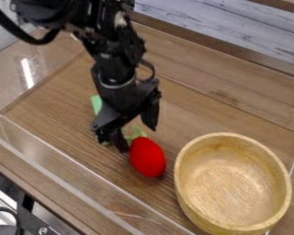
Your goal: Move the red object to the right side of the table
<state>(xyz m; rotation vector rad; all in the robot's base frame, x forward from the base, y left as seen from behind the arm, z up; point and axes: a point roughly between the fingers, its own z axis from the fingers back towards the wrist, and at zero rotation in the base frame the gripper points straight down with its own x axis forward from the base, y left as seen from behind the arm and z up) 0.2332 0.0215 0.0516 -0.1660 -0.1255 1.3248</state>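
Note:
The red object is a small matte red toy fruit with a pale green tip at its upper left. It lies on the brown wood-grain table, just left of the wooden bowl. My gripper hangs right above and slightly left of it, pointing down, open, with nothing between its black fingers. The fruit lies free on the table.
A round light wooden bowl stands at the front right. A flat green block lies behind the gripper, mostly hidden by it. Low clear acrylic walls run along the table's edges.

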